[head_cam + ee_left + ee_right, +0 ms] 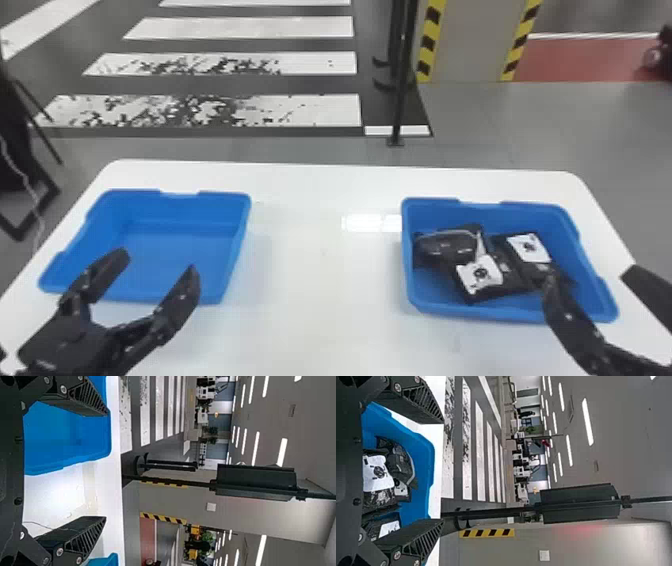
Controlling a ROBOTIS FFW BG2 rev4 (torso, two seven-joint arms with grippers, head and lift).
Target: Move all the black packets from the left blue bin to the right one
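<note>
In the head view my left gripper [159,261] is open over the near part of the left blue bin [175,250], whose visible floor is bare. My right gripper [590,277] stands open at the near right corner of the right blue bin [500,312]. Black packets [505,282] with white labels lie piled in that right bin. The left wrist view has my left gripper [106,466] with its fingers wide apart, the left bin [71,435] beyond. In the right wrist view, my right gripper [443,471] holds nothing, and packets [399,465] lie in the bin behind it.
Both bins stand on a white table [320,260], with a wide strip of tabletop between them. Beyond its far edge a dark pole [400,100] rises from the floor. A dark stand [25,200] is at the far left beside the table.
</note>
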